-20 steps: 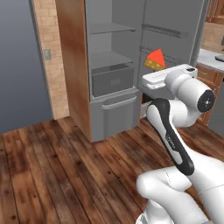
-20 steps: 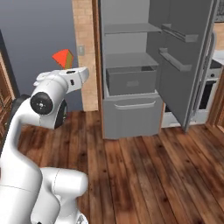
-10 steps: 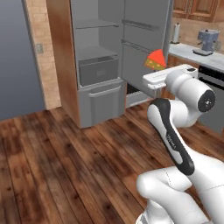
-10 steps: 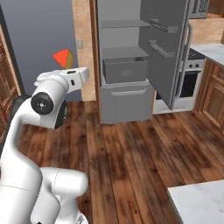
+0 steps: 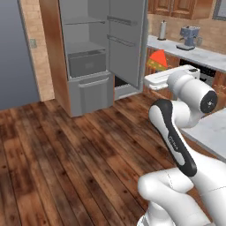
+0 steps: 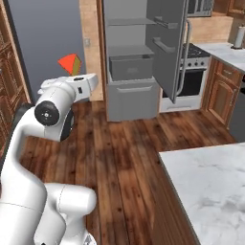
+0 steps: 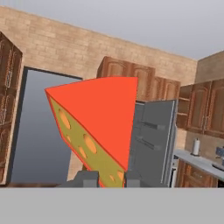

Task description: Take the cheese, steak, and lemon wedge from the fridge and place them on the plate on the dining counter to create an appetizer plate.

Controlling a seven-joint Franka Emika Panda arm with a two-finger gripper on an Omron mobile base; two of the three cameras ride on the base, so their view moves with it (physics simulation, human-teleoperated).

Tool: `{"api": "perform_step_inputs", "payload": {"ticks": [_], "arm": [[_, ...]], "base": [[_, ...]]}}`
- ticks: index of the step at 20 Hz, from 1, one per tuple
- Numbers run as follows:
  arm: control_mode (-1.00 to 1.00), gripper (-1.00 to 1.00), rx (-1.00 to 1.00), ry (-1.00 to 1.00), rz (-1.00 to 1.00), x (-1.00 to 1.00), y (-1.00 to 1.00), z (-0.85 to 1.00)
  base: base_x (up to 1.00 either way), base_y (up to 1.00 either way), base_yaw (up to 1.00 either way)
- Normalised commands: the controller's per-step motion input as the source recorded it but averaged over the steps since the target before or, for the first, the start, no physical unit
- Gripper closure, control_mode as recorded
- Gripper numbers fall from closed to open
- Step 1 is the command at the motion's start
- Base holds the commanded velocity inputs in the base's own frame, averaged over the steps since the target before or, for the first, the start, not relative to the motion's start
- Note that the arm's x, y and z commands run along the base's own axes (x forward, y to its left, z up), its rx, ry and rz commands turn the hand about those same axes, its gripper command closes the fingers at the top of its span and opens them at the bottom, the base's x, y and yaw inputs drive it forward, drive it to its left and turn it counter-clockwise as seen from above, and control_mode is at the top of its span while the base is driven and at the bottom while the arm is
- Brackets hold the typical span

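We see our tool (image 7: 108, 180) clamped on the orange-yellow, red-topped cheese wedge (image 7: 96, 127). Behind it, seemingly well apart, stands the tall grey fridge (image 5: 90, 57), door open.

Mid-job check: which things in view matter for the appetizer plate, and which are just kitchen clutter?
Job:
cheese, held in the gripper
fridge, door open
dining counter

Clutter:
coffee machine
paper towel roll
oven

No legible text, label, brand, number or sign is found on any surface. A small pale marking sits on the dark forearm cover of the arm (image 5: 173, 140), too small and blurred to be read.
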Motion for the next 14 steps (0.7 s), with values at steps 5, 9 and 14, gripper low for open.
{"api": "perform_step_inputs", "payload": {"ticks": [5,9,14], "arm": [[1.0,1.0,0.0,0.0,0.0,0.0,0.0,0.0],[1.0,1.0,0.0,0.0,0.0,0.0,0.0,0.0],[1.0,1.0,0.0,0.0,0.0,0.0,0.0,0.0]], "base": [[-1.0,-0.63,0.0],[-1.0,-0.73,0.0],[-1.0,-0.71,0.0]]}}
